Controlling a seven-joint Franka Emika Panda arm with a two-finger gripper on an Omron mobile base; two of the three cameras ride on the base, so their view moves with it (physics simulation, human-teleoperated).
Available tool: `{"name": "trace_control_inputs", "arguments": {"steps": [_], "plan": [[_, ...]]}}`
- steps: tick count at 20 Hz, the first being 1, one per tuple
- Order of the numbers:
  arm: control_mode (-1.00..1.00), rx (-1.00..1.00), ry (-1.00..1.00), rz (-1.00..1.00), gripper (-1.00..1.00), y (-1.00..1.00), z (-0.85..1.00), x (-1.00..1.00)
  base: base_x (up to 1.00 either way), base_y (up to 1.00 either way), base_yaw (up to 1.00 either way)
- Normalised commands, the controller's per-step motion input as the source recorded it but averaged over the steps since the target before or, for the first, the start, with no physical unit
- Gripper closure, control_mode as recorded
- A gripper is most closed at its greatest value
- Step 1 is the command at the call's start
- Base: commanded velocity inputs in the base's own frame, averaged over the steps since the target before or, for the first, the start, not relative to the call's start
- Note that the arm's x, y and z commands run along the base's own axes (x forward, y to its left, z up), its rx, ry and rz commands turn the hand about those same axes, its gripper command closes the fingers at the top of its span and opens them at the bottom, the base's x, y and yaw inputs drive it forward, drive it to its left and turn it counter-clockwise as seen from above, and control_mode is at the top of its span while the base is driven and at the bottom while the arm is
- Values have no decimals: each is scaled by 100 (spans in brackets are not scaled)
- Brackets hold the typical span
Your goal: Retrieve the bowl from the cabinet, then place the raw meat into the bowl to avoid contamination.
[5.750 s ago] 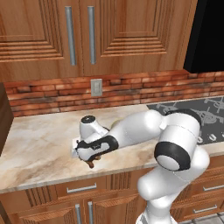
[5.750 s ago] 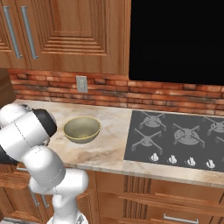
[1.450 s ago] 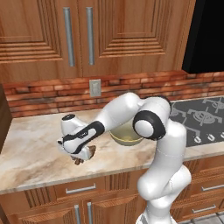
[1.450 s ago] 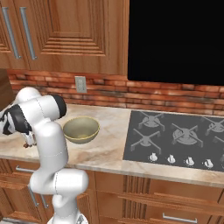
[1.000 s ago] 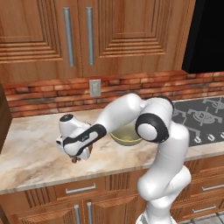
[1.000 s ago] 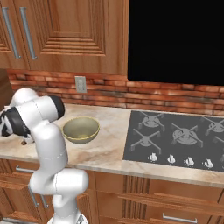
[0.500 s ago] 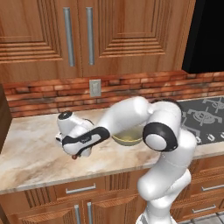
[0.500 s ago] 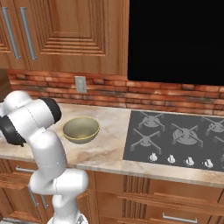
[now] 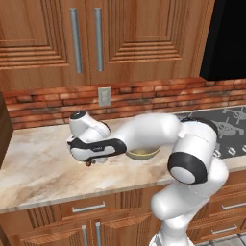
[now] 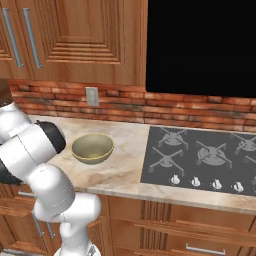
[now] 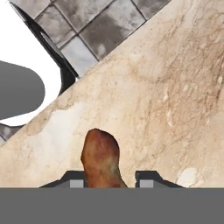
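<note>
Brown meat point(image 11: 100, 158) sits clenched in my pincer point(image 11: 107, 178) above the marble worktop point(image 9: 38, 166). The bowl point(image 10: 92, 148) rests empty nearby.

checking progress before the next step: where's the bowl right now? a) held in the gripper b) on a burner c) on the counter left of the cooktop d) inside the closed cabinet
c: the bowl sits on the marble counter, left of the cooktop.

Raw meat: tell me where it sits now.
The lumpy brown raw meat lies between the tool's fingertips in the hand view, over the marble counter, left of the olive-beige ceramic bowl.
</note>
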Motion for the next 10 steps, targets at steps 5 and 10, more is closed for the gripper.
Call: {"name": "trace_control_inputs", "arguments": {"steps": [5,10], "plan": [[-100,0,-7,0,100,-40,35,-13,0,0,0],[-100,0,-15,0,100,-46,25,-9,0,0,0]]}}
